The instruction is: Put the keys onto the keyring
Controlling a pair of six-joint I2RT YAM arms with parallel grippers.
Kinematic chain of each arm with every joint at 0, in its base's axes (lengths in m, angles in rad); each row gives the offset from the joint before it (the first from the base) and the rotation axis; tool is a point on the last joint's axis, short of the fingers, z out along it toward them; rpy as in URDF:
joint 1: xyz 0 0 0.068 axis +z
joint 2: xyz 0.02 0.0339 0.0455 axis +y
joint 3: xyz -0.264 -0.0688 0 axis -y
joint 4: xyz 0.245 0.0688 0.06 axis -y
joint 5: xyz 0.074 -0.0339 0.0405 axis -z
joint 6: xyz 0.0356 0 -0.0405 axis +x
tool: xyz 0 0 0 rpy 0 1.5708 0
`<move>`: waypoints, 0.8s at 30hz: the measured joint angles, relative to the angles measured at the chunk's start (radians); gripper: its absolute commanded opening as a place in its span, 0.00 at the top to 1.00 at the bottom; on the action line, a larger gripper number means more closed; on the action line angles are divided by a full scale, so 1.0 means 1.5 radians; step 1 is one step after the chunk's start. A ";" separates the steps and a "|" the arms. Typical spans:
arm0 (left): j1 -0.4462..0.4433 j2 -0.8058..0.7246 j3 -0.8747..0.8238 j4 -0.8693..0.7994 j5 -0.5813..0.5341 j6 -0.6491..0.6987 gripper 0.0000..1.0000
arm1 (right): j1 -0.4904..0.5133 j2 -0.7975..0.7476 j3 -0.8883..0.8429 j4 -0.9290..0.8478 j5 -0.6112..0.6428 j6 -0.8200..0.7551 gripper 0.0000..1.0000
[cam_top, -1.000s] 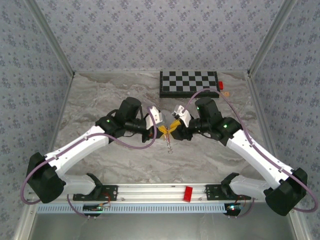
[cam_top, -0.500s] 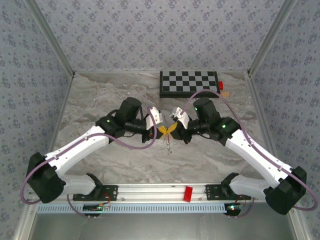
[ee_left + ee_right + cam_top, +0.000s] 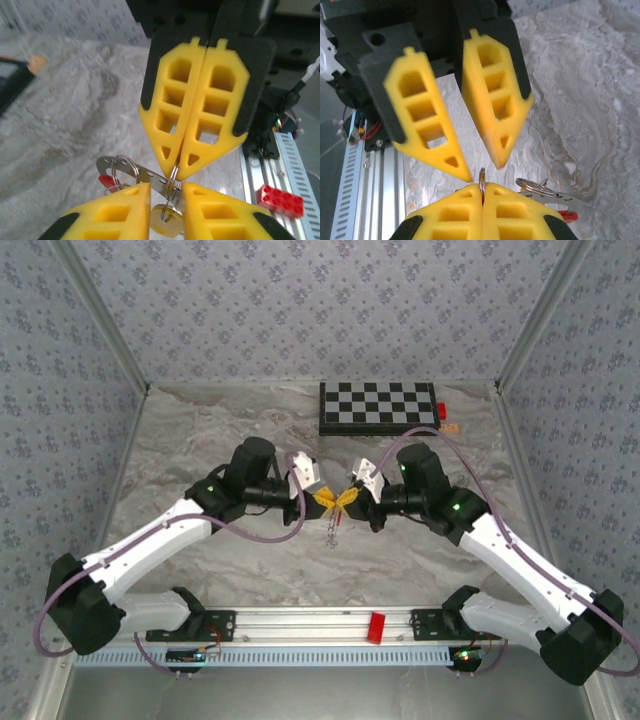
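Found the right hand (image 3: 178, 172) and the left hand (image 3: 166, 187) meeting tip to tip above the middle of the counter (image 3: 200, 440). Noted the right hand clenched, fingers pressed flat together and pinching a thin metal loop of the keyring (image 3: 146, 176) at their very tips. Observed the left hand released, fingers standing apart on either side of that same loop. Located the keyring off the counter, hanging from the right hand's grip: in the left wrist view, a flat perforated metal strip running leftward to a cluster of thin rings with a red section beneath. Recorded one brass key (image 3: 167, 223) hanging just below the pinched loop, low in the gap between the left fingers; cannot tell whether touching either finger. Noted a checkerboard (image 3: 377, 406) at the far edge of the counter, well apart from the hands, and a red block (image 3: 280, 198) on the rail at the near edge.
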 measured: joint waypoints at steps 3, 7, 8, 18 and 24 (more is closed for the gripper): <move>0.011 -0.044 -0.037 0.065 0.000 -0.036 0.66 | -0.014 -0.024 -0.033 0.063 -0.001 0.032 1.00; 0.021 -0.068 -0.058 0.128 0.001 -0.073 0.66 | -0.031 -0.056 -0.080 0.166 -0.003 0.079 1.00; 0.021 -0.068 -0.058 0.139 0.003 -0.079 0.66 | -0.034 -0.065 -0.093 0.195 -0.003 0.091 1.00; 0.021 -0.051 -0.066 0.219 0.020 -0.134 0.66 | -0.041 -0.088 -0.154 0.421 -0.016 0.199 1.00; 0.021 -0.042 -0.066 0.235 0.020 -0.151 0.65 | -0.037 -0.084 -0.154 0.458 -0.030 0.218 1.00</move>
